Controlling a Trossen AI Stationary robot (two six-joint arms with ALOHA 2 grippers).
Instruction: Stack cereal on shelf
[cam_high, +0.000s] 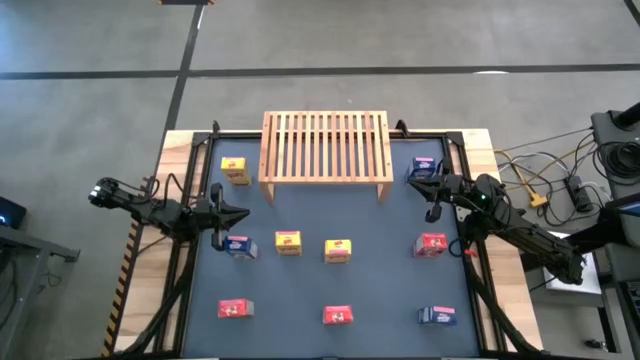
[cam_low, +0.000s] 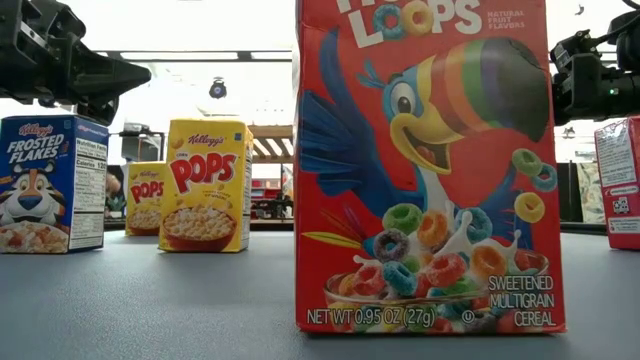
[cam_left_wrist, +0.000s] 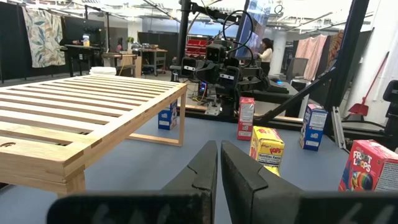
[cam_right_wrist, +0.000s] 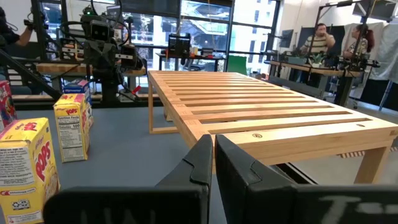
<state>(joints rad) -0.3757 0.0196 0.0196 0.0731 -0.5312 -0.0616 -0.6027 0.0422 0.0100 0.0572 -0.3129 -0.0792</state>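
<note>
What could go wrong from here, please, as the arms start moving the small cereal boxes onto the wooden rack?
1. The shut left hand hangs just above a blue cardboard cereal box; descending unopened, it would likely topple it.
2. The shut right hand hovers near another blue box by the light wooden slatted rack, and might nudge it.
3. The rack's gaps between slats could tip a narrow box.

A yellow plug (cam_high: 537, 199) and dark cables (cam_high: 560, 165) lie on the grey floor (cam_high: 90, 40) beside the table (cam_high: 330, 290)
</note>
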